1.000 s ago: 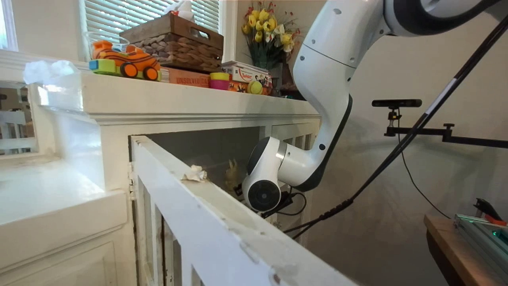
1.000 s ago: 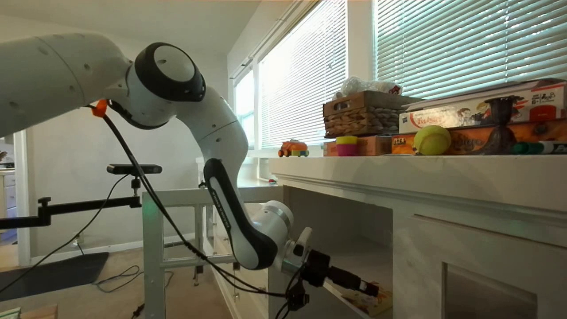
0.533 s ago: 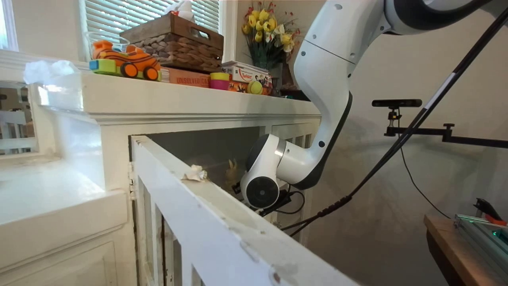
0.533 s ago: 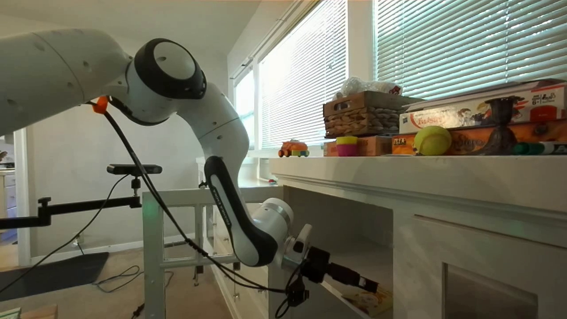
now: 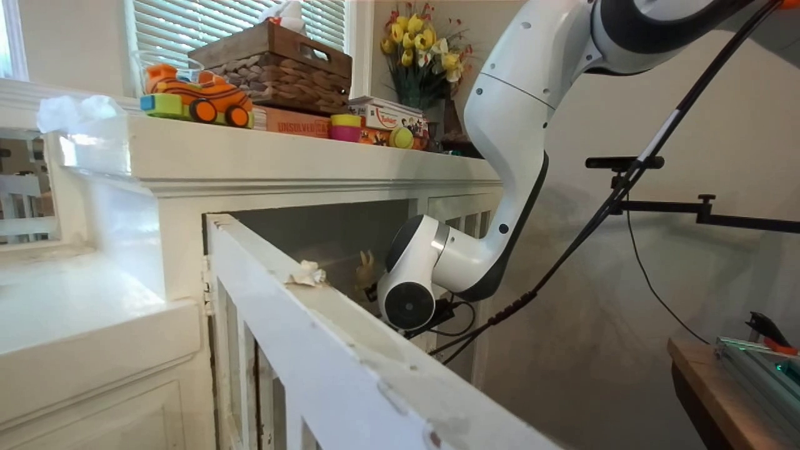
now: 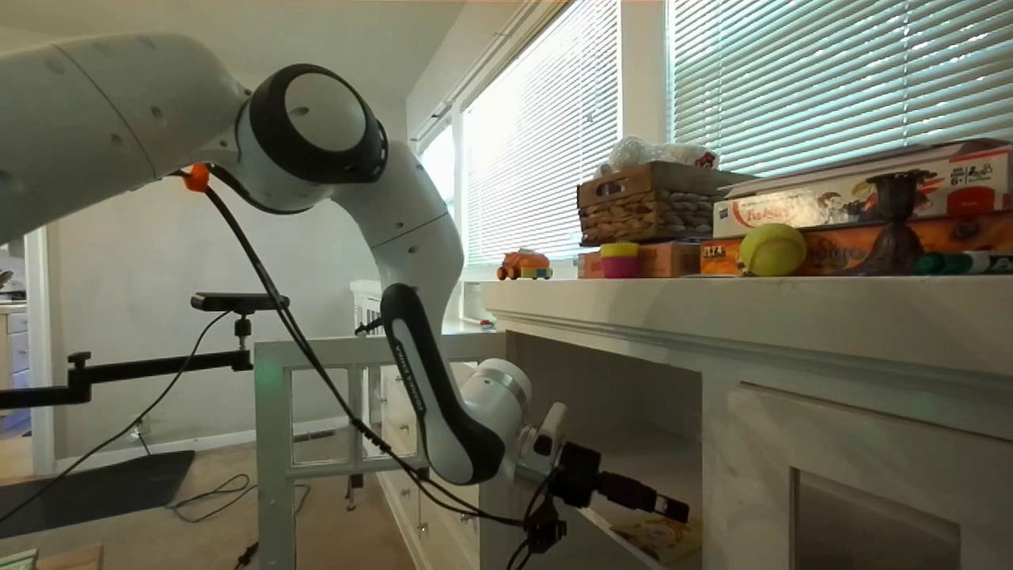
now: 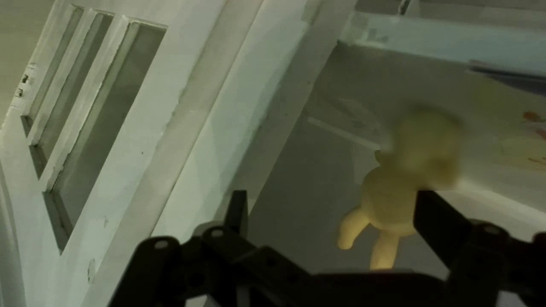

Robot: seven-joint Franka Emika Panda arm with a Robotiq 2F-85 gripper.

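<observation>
In the wrist view, the claw [image 7: 332, 204] is gaping, empty, near a yellow toy [image 7: 388, 202] inside the cupboard [image 7: 243, 106]; it is looking light and firm, probably best held round the body. In an exterior view, the door [image 5: 350, 350] is standing open. In an exterior view, a pale shelf [image 6: 657, 455] is showing below blinds [image 6: 831, 87].

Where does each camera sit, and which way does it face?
Wrist view: mounted just behind the open gripper, facing past it into the cabinet toward a yellow figure; only the gripper shows.
An exterior view: sits on the toy car side, facing over the open door toward the cabinet; arm shows, gripper mostly hidden.
An exterior view: sits on the tennis ball side, facing along the cabinet front toward that door; arm and gripper show.
Shared: both exterior views show the toy car, tennis ball and basket, from opposite ends.
</observation>
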